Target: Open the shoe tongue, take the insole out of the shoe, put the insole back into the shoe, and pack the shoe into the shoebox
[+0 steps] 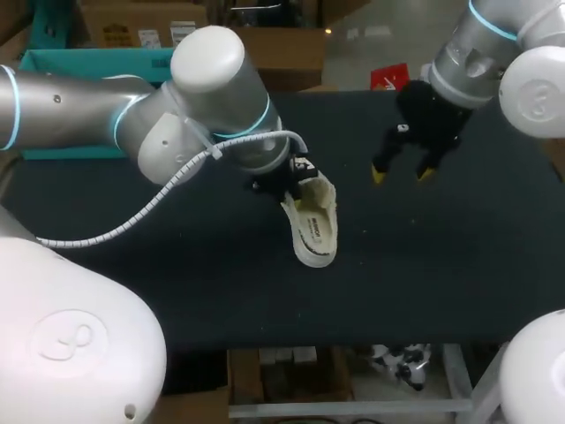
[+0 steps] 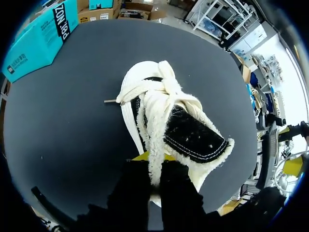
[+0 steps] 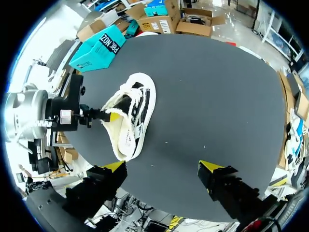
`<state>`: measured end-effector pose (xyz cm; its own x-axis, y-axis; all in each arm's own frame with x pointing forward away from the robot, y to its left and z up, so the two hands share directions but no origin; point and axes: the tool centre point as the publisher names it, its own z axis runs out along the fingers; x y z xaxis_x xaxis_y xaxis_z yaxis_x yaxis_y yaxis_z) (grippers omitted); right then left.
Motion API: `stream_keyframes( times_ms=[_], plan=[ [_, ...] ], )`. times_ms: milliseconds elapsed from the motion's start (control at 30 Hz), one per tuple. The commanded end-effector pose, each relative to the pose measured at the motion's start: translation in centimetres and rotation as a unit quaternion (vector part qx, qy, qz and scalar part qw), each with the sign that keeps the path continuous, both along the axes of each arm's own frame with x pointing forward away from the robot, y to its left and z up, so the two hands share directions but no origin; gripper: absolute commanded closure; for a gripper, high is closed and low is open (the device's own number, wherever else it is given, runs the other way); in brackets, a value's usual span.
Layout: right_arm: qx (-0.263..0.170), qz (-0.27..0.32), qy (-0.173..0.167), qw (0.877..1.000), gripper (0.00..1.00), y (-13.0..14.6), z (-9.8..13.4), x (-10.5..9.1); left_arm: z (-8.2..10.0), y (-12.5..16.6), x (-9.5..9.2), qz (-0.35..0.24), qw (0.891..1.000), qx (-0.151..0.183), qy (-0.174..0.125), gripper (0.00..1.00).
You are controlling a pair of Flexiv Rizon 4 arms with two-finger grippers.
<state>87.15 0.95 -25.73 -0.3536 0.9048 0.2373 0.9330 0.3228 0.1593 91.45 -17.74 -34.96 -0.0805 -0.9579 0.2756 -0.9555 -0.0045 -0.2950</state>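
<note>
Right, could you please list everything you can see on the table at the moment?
shoe: one, cream with black, mid-table, tilted in the left gripper's hold.
shoebox: one, teal, at the table's far left edge.
table: one, black.
left gripper: one, black with yellow tips, shut on the shoe's fleecy edge.
right gripper: one, black with yellow tips, open, above the table to the right of the shoe.

Head overhead, wrists near, sharing shoe (image 1: 313, 225)
</note>
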Motion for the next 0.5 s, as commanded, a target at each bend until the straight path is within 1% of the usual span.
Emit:
stream_keyframes(
  times_ms=[33,67,100,133,167,200,233,267,300,333,367,400,433,500],
  plan=[
    [0.014,0.116,-0.016,0.993,0.0,-2.5,0.7,0.1,1.0,2.2,0.0,-0.061,0.998,-0.029,-0.014,1.0],
    [0.006,0.14,-0.016,0.99,0.0,-2.9,0.8,0.3,1.3,2.4,0.2,-0.072,0.997,-0.031,-0.009,1.0],
    [-0.001,0.173,-0.016,0.985,0.0,-3.1,1.0,0.5,1.5,2.6,0.4,-0.093,0.995,-0.025,-0.021,1.0],
    [-0.006,0.219,-0.014,0.976,0.0,-3.3,1.1,0.7,1.8,2.7,0.4,-0.125,0.991,-0.031,-0.025,1.0],
    [-0.024,0.232,-0.004,0.972,0.0,-3.5,1.3,0.9,2.2,2.9,0.7,-0.126,0.991,-0.03,-0.027,1.0],
    [-0.033,0.258,-0.002,0.965,0.0,-3.5,1.5,1.2,2.5,3.0,1.0,-0.145,0.988,-0.021,-0.04,1.0],
    [-0.041,0.289,0.0,0.956,0.0,-3.6,1.7,1.4,2.9,3.0,0.9,-0.18,0.982,-0.026,-0.052,1.0],
    [-0.054,0.326,-0.001,0.944,0.0,-3.6,1.9,1.5,3.3,3.1,0.9,-0.194,0.979,-0.018,-0.058,1.0],
    [-0.064,0.364,-0.004,0.929,0.0,-3.6,2.0,1.6,3.7,3.0,0.9,-0.225,0.972,-0.008,-0.072,1.0],
    [-0.071,0.394,-0.003,0.916,0.0,-3.5,2.2,1.6,4.2,3.1,0.9,-0.249,0.965,-0.012,-0.081,1.0],
    [-0.086,0.425,0.005,0.901,0.0,-3.3,2.3,1.8,4.7,3.1,1.0,-0.269,0.959,-0.01,-0.09,1.0],
    [-0.09,0.451,0.012,0.888,0.0,-2.9,2.2,1.8,5.3,3.2,1.0,-0.288,0.952,-0.004,-0.1,1.0],
    [-0.094,0.451,0.035,0.887,0.0,-2.5,2.2,2.0,5.9,3.2,1.2,-0.299,0.948,-0.003,-0.108,1.0],
    [-0.094,0.451,0.035,0.887,0.0,-2.5,2.2,2.0,7.1,3.3,1.4,-0.327,0.936,0.007,-0.128,1.0]
  ],
)
